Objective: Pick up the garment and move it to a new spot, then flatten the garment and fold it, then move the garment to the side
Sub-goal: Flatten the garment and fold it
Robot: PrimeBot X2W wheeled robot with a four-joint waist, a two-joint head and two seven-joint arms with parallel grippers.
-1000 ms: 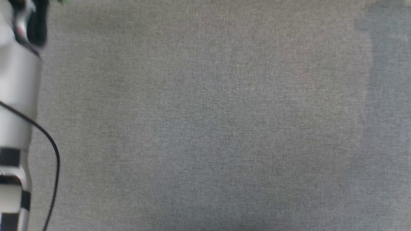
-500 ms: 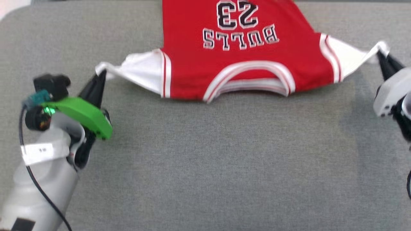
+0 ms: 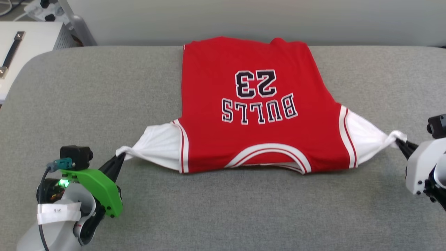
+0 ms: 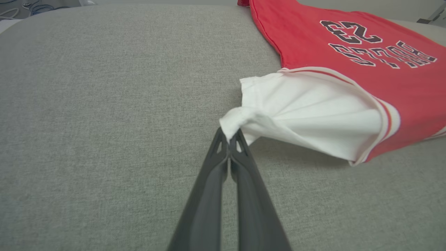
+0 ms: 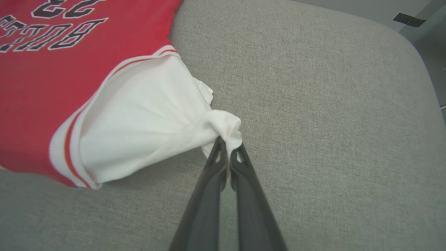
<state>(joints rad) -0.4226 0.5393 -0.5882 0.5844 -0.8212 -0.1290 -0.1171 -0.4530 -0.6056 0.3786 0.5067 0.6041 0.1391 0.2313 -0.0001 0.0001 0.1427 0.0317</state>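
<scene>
Garment (image 3: pixel 212 69): red, stretched on grey pad (image 3: pixel 223 209) between claws.
Print (image 3: pixel 259 99): "BULLS 23".
Left gripper (image 3: pixel 121 158): pressed together, pinching near white sleeve (image 3: pixel 156 146) tip.
Right gripper (image 3: pixel 398 141): likewise, opposite sleeve (image 3: pixel 366 139) tip.

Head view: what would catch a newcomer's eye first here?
The red T-shirt with its upside-down BULLS 23 print, spread mid-picture on the grey surface. Next, its white sleeves stretched sideways, the left tool pinching one tip at lower left and the right tool the other at right.
</scene>
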